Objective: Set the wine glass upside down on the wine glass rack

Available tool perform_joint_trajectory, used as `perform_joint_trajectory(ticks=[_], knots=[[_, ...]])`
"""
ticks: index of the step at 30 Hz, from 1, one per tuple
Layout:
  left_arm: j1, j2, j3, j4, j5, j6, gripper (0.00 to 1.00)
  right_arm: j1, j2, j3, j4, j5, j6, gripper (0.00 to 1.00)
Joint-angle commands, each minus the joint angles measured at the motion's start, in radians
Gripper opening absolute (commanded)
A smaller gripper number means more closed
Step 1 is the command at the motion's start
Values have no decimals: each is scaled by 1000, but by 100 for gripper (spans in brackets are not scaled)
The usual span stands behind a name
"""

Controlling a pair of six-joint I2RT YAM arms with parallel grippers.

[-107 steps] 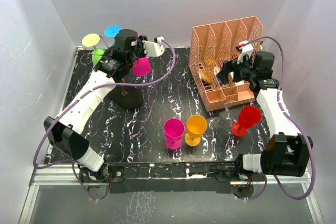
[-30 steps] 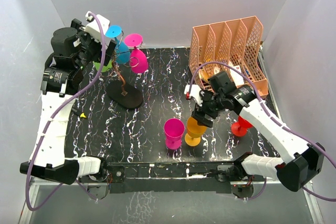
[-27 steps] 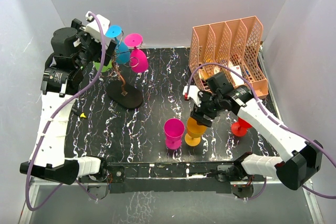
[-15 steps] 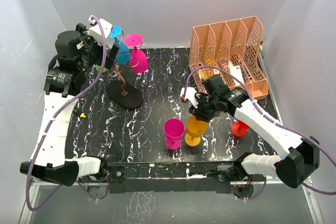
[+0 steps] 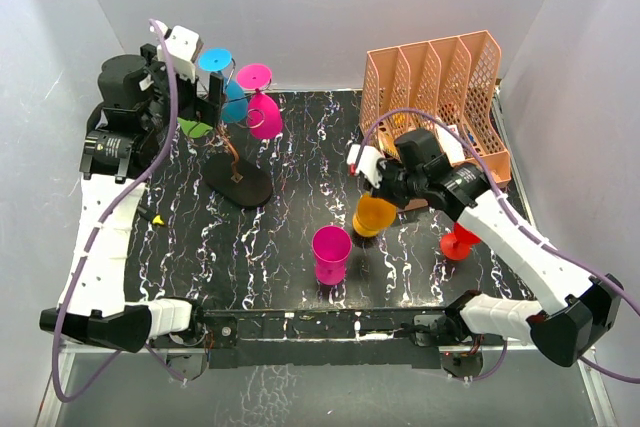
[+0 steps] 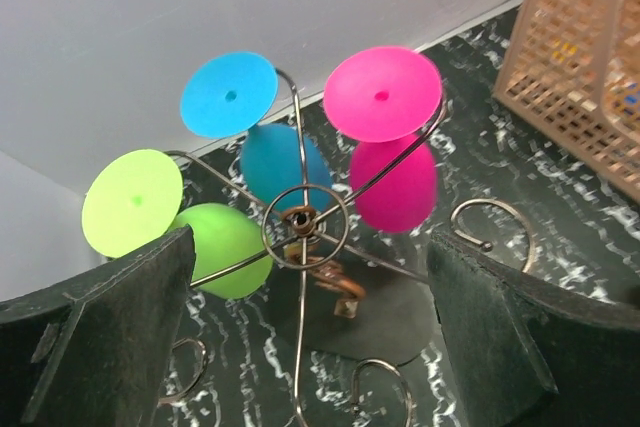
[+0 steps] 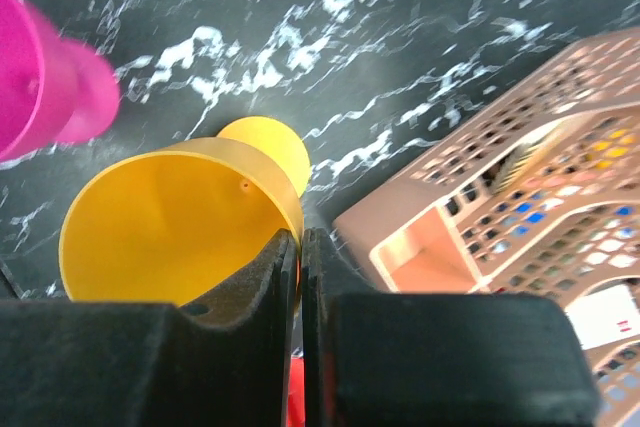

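Observation:
My right gripper [image 5: 384,197] [image 7: 300,242] is shut on the rim of the orange-yellow wine glass [image 5: 375,215] [image 7: 180,217], one finger inside the bowl and one outside, and holds it tilted above the table. The wine glass rack [image 5: 240,185] [image 6: 303,217] stands at the back left. A green [image 6: 215,247], a blue [image 6: 285,162] and a magenta glass [image 6: 395,182] hang upside down from its wire arms. Over the rack my left gripper [image 5: 205,102] [image 6: 310,277] hovers wide open and empty.
A magenta glass [image 5: 331,252] [image 7: 40,87] stands upright near the front middle. A red glass [image 5: 460,240] stands to the right under my right arm. The peach slotted organizer [image 5: 435,117] [image 7: 500,197] sits at the back right. White walls enclose the table.
My right gripper closed on the orange-yellow glass's rim and lifted it off the table, up and toward the back. The left gripper let go of the magenta glass on the rack and drew back up and to the left.

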Motion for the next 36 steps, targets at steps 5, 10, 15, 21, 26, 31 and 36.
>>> perform_joint_trajectory(ticks=[5,10,15,21,26,31,36], knots=[[62,-28,25,98,244,-226,97,-11,85,273,304,149,60,8],[80,-46,-17,149,284,-269,97,-20,155,394,467,218,167,8],[79,-20,-27,158,340,-336,94,-21,250,564,505,224,307,8],[44,27,-21,168,395,-474,85,-20,316,764,469,301,437,8],[-30,91,42,160,406,-554,83,-21,325,850,417,247,524,8],[-78,160,64,194,426,-630,82,-24,314,877,384,131,589,8],[-87,188,46,256,500,-708,78,-38,309,885,374,30,629,8]])
